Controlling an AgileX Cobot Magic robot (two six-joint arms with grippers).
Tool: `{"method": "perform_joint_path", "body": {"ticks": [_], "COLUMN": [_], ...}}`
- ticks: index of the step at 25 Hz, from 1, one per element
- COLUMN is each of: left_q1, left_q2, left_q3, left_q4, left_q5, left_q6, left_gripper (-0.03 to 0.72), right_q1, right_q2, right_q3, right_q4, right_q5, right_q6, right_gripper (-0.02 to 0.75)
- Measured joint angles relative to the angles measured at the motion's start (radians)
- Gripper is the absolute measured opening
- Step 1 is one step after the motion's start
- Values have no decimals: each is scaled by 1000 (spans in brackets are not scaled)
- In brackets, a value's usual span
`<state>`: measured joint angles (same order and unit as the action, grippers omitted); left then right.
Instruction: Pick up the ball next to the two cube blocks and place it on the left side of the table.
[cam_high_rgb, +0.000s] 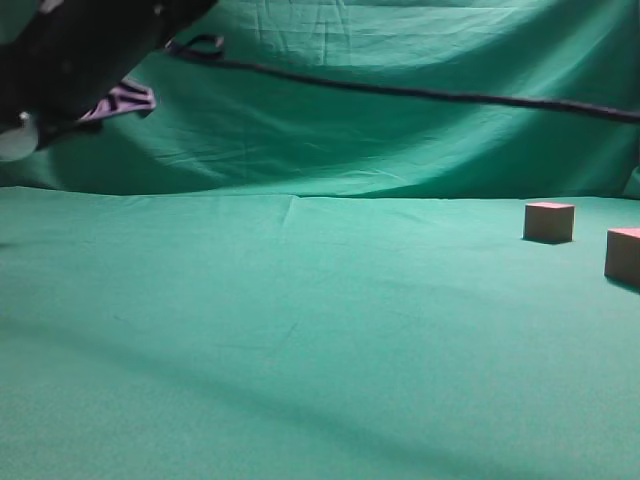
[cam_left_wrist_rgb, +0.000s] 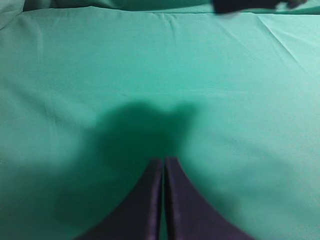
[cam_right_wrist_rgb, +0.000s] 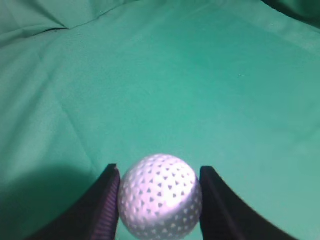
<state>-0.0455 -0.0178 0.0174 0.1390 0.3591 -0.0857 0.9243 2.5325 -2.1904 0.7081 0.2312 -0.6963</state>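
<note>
The right gripper (cam_right_wrist_rgb: 160, 200) pinches the ball (cam_right_wrist_rgb: 160, 197) between its two dark fingers (cam_right_wrist_rgb: 102, 205). Each finger touches one side of the ball. The ball is white with small dimples, and it is held above the green cloth of the counter (cam_right_wrist_rgb: 200, 90), where a dark shadow lies at the lower left of the right wrist view.

In the exterior view a dark arm (cam_high_rgb: 90, 45) fills the upper left corner, high over the left part of the counter. A pale round blur (cam_high_rgb: 18, 138) sits at its lower end near the left edge; it may be the ball, but I cannot tell for sure.

The left gripper (cam_left_wrist_rgb: 164, 165) has its two dark fingers pressed together, with only a thin line between them, and it holds nothing. It hangs above bare green cloth, and its shadow falls just ahead of the tips.

The two cube blocks (cam_high_rgb: 549, 221) stand on the right side of the counter. One is further back, the other (cam_high_rgb: 623, 256) is nearer the camera and is cut by the right edge. They are near each other but do not touch. A wrinkled green backdrop (cam_high_rgb: 400, 140) rises behind the counter, and a dark cable (cam_high_rgb: 420, 93) runs across it.
</note>
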Motion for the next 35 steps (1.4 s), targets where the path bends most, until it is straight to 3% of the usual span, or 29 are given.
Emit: {"method": "perform_joint_path", "body": {"ticks": [10,16,21,24,27,30,35], "left_q1": [0,0,0,0,0,0,0], "left_q2": [0,0,0,0,0,0,0], "left_q3": [0,0,0,0,0,0,0], "left_q4": [0,0,0,0,0,0,0], "left_q5": [0,0,0,0,0,0,0], "left_q6": [0,0,0,0,0,0,0], "left_gripper": [0,0,0,0,0,0,0], "right_q1": [22,18,-33,-95,-155,-199,-235], "right_q2": [152,145,-9,-153,-281,-391,-562], "right_q3": [-61,-62,-62,-62,-70,-70,-70], "right_q4": [10,13,-18,-40,-148,-289,-502], "right_q5": [-90,-85,90,310,562,786,1013], "right_q6": [-50,-54,-56,-9,139,320,488], "right_gripper": [323,603,603,367,100,0,0]}}
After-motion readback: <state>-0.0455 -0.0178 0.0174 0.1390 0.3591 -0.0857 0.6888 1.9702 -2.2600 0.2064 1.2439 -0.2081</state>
